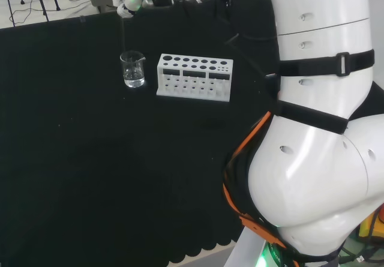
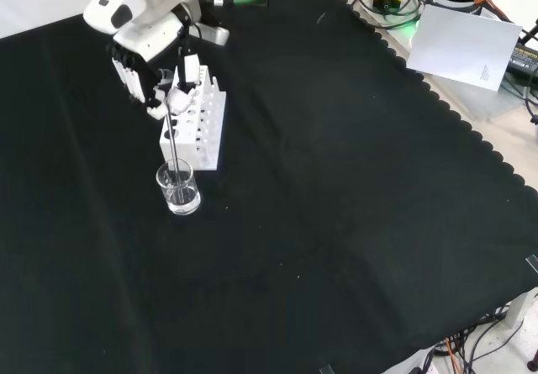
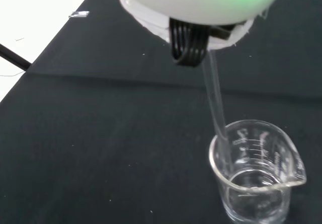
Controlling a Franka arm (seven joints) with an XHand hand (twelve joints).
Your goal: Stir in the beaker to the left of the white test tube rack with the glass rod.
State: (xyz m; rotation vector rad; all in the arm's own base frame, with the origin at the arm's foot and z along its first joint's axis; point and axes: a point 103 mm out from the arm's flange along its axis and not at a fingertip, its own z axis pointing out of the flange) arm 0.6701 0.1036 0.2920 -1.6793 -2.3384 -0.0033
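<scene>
A black cloth (image 2: 336,223) with a scalloped edge covers most of the bench; beyond its far edge in the head view the pale floor shows with dark stand legs and cables. In the front view, past the cloth's upper right edge, lie a white sheet of paper (image 2: 465,44) and a tangle of wires.

From the left of the head view: one clear glass beaker (image 1: 132,69), then just beside it one white test tube rack (image 1: 195,77), its holes all open upward, then the arm's own large white links (image 1: 318,129) at the right with black straps and orange cable.

The hand (image 2: 155,76) hangs above the beaker, its fingers and thumb curled round the top of one glass rod (image 2: 171,143). The rod runs nearly straight down and its lower end stands inside the beaker, close to the wall away from the spout in the wrist view. The rod is thin and clear, hard to follow against the cloth in the head view. The beaker holds a little clear liquid at the bottom; its level is hard to judge. In the front view the hand partly hides the far end of the rack.
</scene>
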